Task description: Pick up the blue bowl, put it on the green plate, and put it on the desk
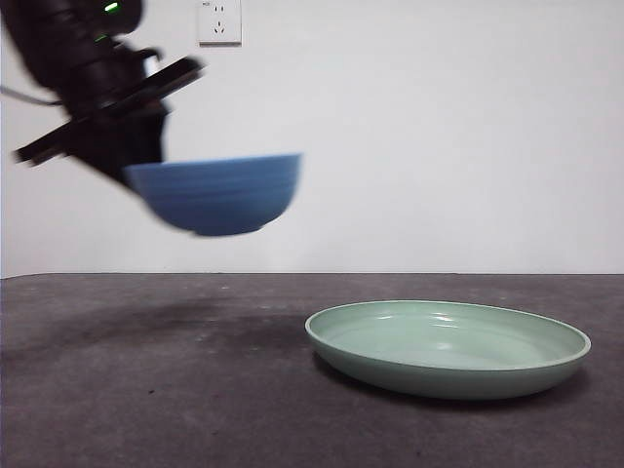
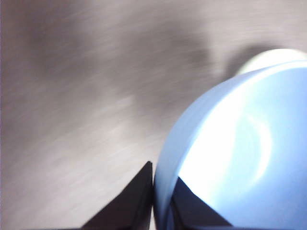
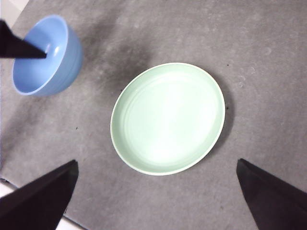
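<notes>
One blue bowl [image 1: 219,195], one green plate [image 1: 448,347], one desk [image 1: 146,390], one wall socket [image 1: 219,21], and two grippers: the left gripper [image 2: 153,191] with two black jaws on the bowl rim, the right gripper [image 3: 158,191] with two black jaws spread wide.

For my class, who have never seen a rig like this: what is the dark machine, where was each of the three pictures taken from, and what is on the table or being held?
It is a robot with two arms at a table. One picture looks level across the desk; the other two come from cameras on each wrist. The left gripper pinches the rim of the blue bowl, holding it in the air, beside and above the green plate, which is empty on the desk. The right gripper is open, high above the plate, holding nothing.
</notes>
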`<action>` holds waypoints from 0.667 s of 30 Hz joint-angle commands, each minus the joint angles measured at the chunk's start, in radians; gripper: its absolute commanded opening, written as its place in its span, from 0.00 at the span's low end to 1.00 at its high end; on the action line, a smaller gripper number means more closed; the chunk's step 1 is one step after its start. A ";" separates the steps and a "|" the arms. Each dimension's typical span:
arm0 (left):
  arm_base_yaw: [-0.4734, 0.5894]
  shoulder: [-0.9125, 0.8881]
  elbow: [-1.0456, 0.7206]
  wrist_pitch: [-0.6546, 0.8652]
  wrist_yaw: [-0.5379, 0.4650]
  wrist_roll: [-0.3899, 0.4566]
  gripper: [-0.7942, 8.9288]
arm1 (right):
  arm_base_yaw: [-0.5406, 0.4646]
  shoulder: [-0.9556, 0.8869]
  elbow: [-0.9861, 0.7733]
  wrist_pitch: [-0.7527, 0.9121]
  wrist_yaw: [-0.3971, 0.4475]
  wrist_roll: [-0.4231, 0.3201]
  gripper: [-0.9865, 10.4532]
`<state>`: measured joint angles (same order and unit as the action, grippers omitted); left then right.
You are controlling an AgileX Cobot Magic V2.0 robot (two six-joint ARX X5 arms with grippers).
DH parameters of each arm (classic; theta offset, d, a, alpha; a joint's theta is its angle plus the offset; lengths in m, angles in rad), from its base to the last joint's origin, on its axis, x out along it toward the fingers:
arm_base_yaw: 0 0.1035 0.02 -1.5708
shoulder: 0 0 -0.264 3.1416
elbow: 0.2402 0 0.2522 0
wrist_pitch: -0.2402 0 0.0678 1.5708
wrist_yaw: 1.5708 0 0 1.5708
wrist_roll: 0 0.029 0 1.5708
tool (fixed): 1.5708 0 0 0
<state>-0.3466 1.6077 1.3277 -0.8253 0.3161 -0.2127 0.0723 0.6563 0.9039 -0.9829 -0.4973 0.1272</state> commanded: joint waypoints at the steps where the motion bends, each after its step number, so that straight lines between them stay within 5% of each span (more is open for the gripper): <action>1: -0.062 0.072 0.098 -0.018 0.001 -0.019 0.10 | 0.003 -0.020 0.018 -0.013 0.000 -0.011 0.58; 12: -0.301 0.363 0.359 -0.021 0.001 -0.041 0.10 | 0.003 -0.092 0.018 -0.100 0.002 -0.011 0.58; 20: -0.356 0.510 0.453 -0.025 -0.003 -0.040 0.10 | 0.003 -0.092 0.018 -0.104 0.003 -0.012 0.58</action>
<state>-0.6933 2.0949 1.7485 -0.8543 0.3141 -0.2501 0.0723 0.5610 0.9047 -1.0920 -0.4957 0.1268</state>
